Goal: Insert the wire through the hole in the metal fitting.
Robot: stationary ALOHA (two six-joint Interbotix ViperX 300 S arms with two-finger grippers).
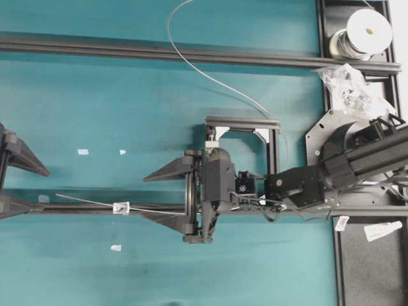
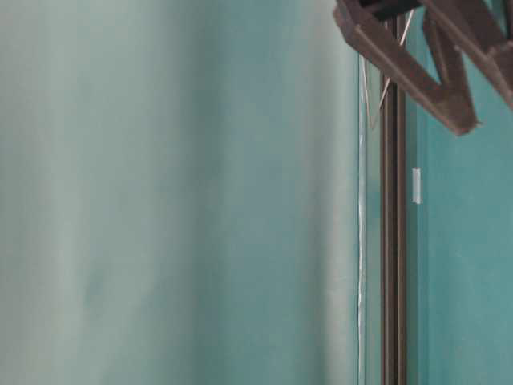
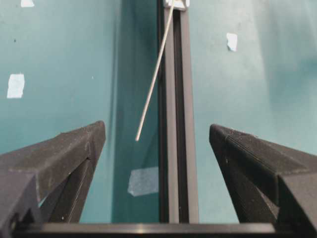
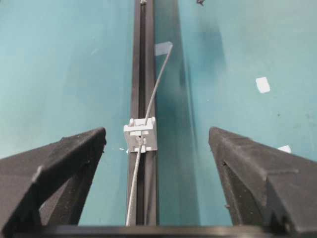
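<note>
Running along the dark aluminium rail [image 1: 76,208], the wire [image 1: 89,203] passes through the metal fitting [image 1: 120,207], which sits on the rail between the two grippers. Bare teal table [image 1: 95,102] lies open on both sides of the rail. The fitting is a small, pale, squarish block; the wire is thin, stiff and silvery. Its long axis follows the rail, and its free end points toward the left gripper [image 3: 157,136], rising slightly off the surface. Jaws of the left gripper stand apart, holding nothing. The right gripper [image 4: 156,139] is likewise spread wide, straddling rail and fitting without contact.
</note>
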